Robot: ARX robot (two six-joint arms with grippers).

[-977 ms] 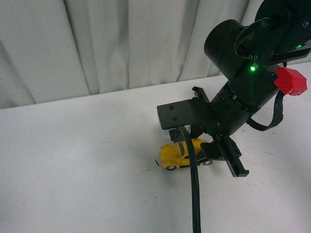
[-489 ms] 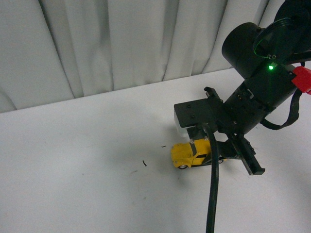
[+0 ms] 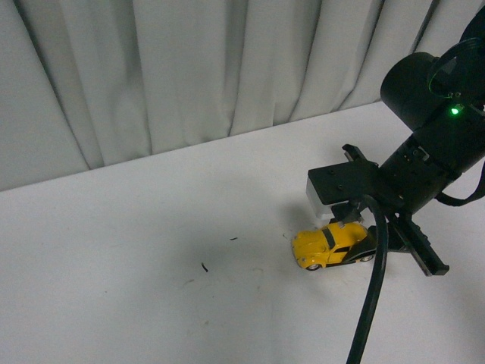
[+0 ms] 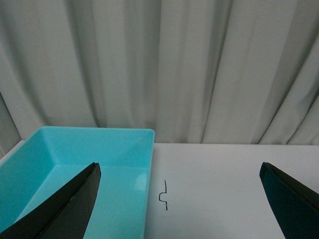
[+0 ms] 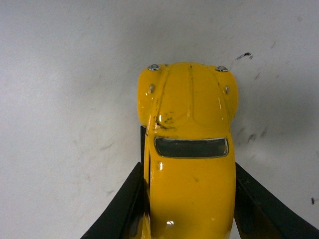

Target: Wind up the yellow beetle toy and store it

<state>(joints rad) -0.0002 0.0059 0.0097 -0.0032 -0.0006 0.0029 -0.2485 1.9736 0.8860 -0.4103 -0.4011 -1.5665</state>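
**Yellow beetle toy** (image 3: pixel 328 247): one item, glossy, rounded. It stands wheels-down on the white bench (image 3: pixel 136 258), in the right part of the surface and well in from the far edge. In the front view its nose points left, away from the arm. The right wrist view (image 5: pixel 189 149) shows the bonnet, two small headlamps and the dark windscreen, with scuffs on the bonnet paint.

**Right gripper** (image 3: pixel 350 244): pinching the toy. The two black fingers (image 5: pixel 130 204) press against the car's flanks behind the windscreen, one on each side. A green light glows on the arm. A black cable (image 3: pixel 371 303) hangs down in front of it.

**Left gripper** (image 4: pixel 179 199): spread wide, holding nothing. Its two dark fingers (image 4: pixel 65 204) sit far apart above the bench.

**Turquoise bin** (image 4: pixel 75 149): one open rectangular tray. It stands on the bench with its far wall close to the curtain-side edge. It is seen only from the left wrist.

**Marks**: small dark specks on the bench (image 3: pixel 204 267), and a thin dark squiggle (image 4: pixel 163 198) just beside the bin.

**Curtain** (image 3: pixel 189 68): pale and pleated, hanging along the bench's far edge.
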